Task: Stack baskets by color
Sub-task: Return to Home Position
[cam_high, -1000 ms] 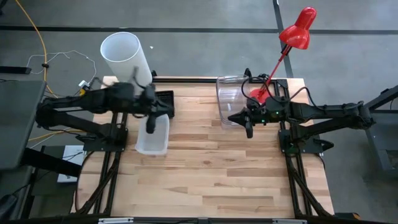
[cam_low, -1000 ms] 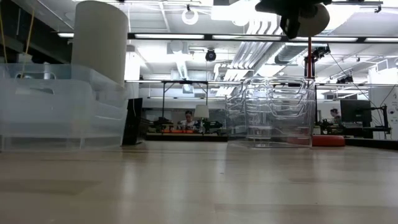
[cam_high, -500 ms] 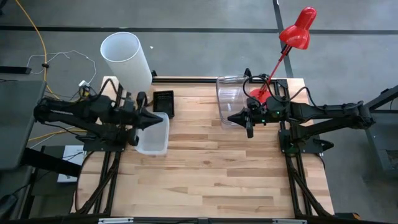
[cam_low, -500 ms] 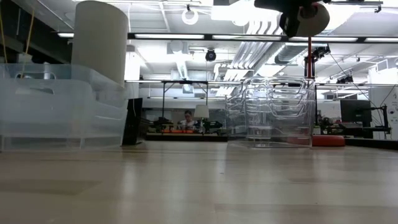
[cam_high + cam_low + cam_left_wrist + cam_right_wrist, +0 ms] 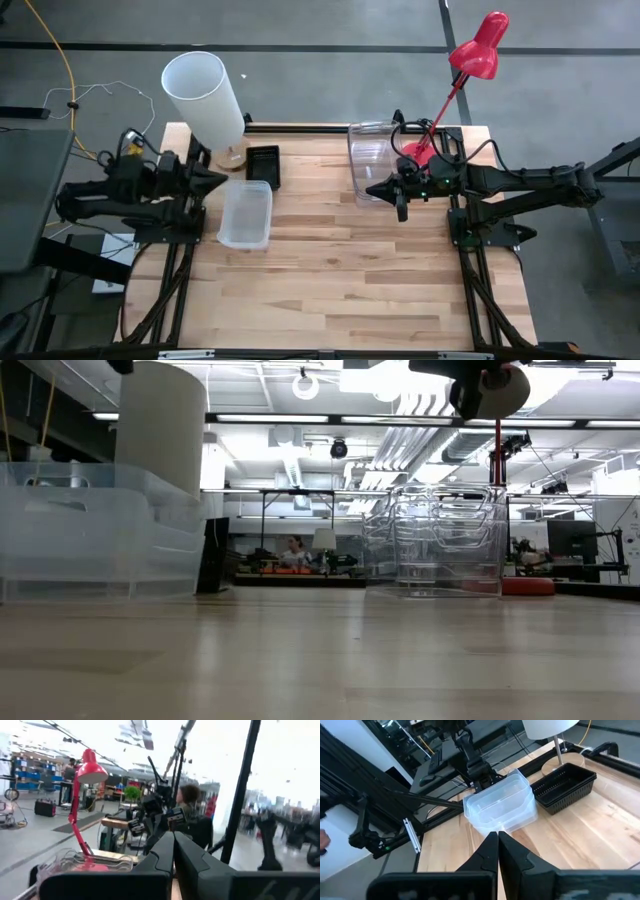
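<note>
Left hand (image 5: 173, 851) clenched on nothing, fingers pressed together, still moving over the left edge of the wooden counter (image 5: 340, 285). Right hand (image 5: 497, 845) likewise clenched and empty, hanging high over the front part of the stack of larger clear plastic bins (image 5: 368, 158).

That clear stack sits rear right, beside the base of the red desk lamp (image 5: 478, 50). Stack of frosted translucent white bins (image 5: 246, 215) stands middle left, long axis running front to back. Small black perforated basket (image 5: 263, 165) is just behind it, near the foot of the tall white cylinder lampshade (image 5: 203, 95); one or several nested, cannot tell.

Key relation: frosted stack lies inward of the left hand, toward the counter's middle. The hand is near the stack's rear left corner but apart from it. Left arm is far nearer than the right.

Sorting looks done and only parking the arms is left. The left arm should clear the stack if drawn straight outward.
</note>
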Robot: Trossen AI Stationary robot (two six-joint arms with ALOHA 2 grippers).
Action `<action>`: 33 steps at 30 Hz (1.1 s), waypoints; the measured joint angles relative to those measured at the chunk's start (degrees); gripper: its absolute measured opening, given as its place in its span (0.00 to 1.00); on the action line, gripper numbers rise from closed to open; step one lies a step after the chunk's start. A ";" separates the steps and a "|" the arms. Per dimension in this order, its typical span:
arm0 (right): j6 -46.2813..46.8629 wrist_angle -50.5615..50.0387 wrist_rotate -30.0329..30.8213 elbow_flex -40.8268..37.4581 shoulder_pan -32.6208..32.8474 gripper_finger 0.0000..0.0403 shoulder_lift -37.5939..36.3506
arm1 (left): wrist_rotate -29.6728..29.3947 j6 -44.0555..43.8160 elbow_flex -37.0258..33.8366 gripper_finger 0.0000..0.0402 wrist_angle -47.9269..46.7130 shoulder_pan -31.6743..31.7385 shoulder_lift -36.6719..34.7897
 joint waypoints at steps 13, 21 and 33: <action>0.69 -0.12 0.00 0.02 0.00 0.00 0.00 | -2.09 -13.33 -21.97 0.00 27.16 -0.54 -1.97; 0.69 -0.37 0.00 0.00 0.00 0.00 0.00 | -7.42 -16.55 -30.29 0.00 28.14 -0.61 -4.17; 0.65 -1.28 -0.87 0.02 0.00 0.00 -0.01 | 2.55 -19.37 -30.14 0.00 8.36 5.48 -15.83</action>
